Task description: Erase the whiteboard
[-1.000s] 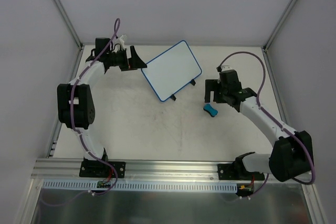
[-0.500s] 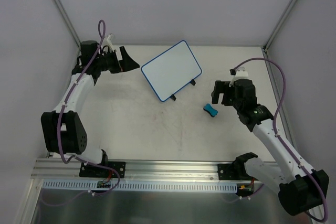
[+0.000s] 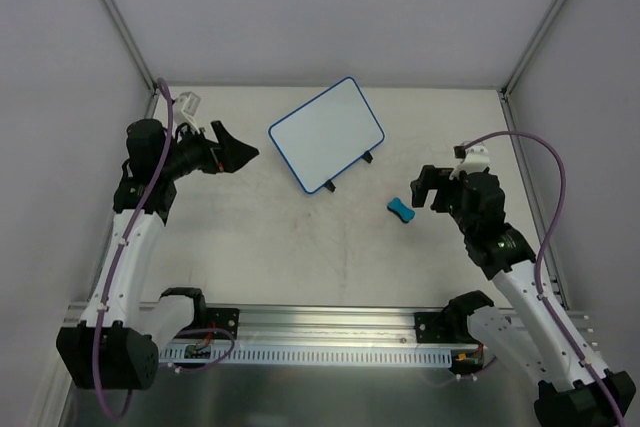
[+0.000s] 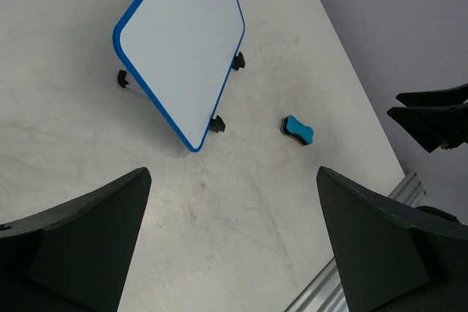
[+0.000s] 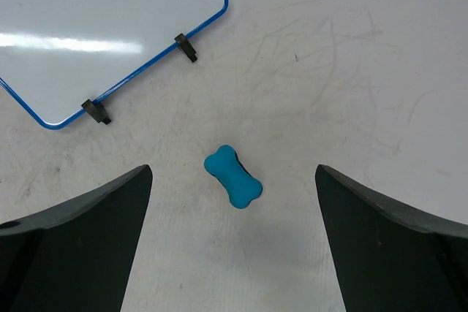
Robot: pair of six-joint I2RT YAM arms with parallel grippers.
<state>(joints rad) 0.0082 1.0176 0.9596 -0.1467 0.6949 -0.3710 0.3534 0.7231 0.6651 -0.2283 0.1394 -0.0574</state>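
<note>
The whiteboard (image 3: 326, 134) lies at the back middle of the table, turned at an angle, with a blue rim and black clip feet. Its face (image 4: 183, 42) (image 5: 95, 27) looks blank white. A small blue bone-shaped eraser (image 3: 400, 210) (image 4: 298, 129) (image 5: 232, 177) lies on the table to its near right. My left gripper (image 3: 240, 152) (image 4: 232, 173) hangs open left of the board, holding nothing. On the other side my right gripper (image 3: 428, 189) (image 5: 233, 169) stands open just right of the eraser, raised above it and apart from it.
Grey enclosure walls close the table at the back and both sides. An aluminium rail (image 3: 320, 322) with the arm bases runs along the near edge. The right gripper's black fingers (image 4: 439, 118) show at the right of the left wrist view.
Both arms have risen higher above the table. The left gripper has moved left, away from the board's corner. The right gripper has moved right, off the eraser. Board and eraser have stayed put.
</note>
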